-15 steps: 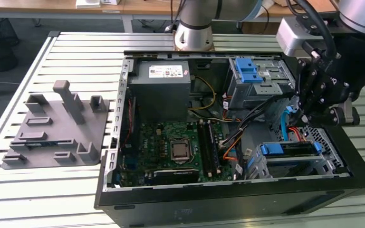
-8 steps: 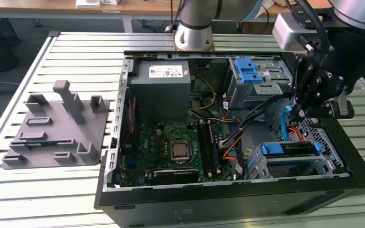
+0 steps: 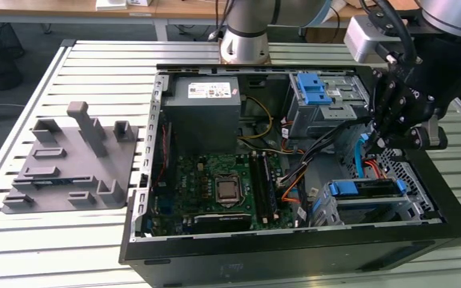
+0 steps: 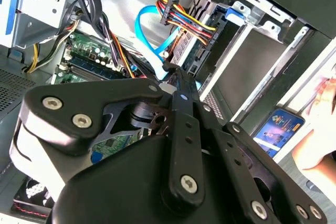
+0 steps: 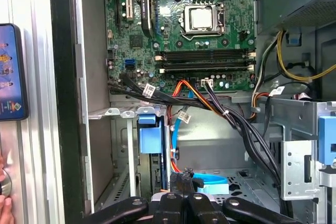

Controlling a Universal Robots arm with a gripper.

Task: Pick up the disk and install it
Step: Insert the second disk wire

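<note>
Black linkage claw (image 3: 389, 143) inside the open black computer case (image 3: 295, 252), near its side wall; fingers' state unclear; blue-railed silver disk (image 3: 364, 188) seated in the lower bay

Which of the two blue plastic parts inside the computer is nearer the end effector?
The lower blue piece on the drive cage by the case front sits nearer the end effector; the other blue latch lies by the case's far wall.

Robot arm: silver-grey cylindrical metal base column (image 3: 245, 36) with a darker joint band. Wrist carries a light grey box-shaped housing (image 3: 367, 37) with black cables routed over it. Black metal linkage gripper (image 3: 398, 120): flat bars joined by round silver screw heads, visible in both wrist views (image 4: 181, 103) (image 5: 184, 203). Finish matte; edges rounded.
</note>
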